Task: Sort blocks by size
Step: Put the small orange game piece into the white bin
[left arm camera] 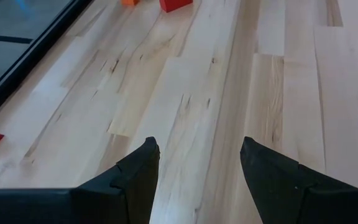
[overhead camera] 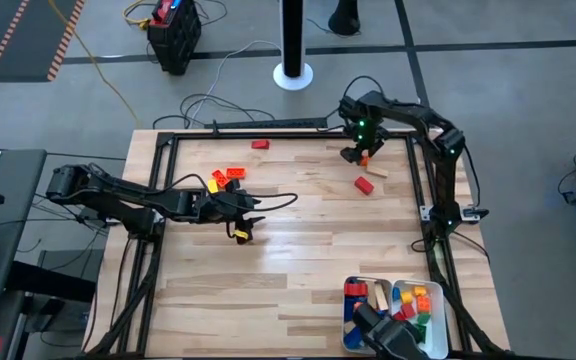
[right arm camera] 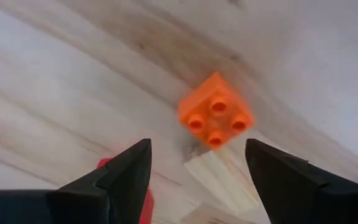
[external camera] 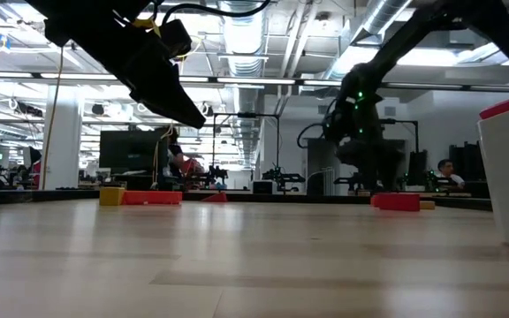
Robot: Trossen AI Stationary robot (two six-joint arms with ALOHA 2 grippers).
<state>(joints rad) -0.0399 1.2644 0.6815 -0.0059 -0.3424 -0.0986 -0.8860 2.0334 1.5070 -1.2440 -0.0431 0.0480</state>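
Two grippers, both mine, both with jaws parted and holding nothing. Right gripper (right arm camera: 197, 165): at the table's far right corner, pointed straight down over a square orange block (right arm camera: 215, 117), studs up, turned cornerwise like a diamond, lying flat on the wood; a red block (overhead camera: 364, 185) lies nearby. Left gripper (left arm camera: 199, 165): reaching across mid-table, above bare planks. Sorted blocks fill the two white trays (overhead camera: 443, 315) at the near edge.
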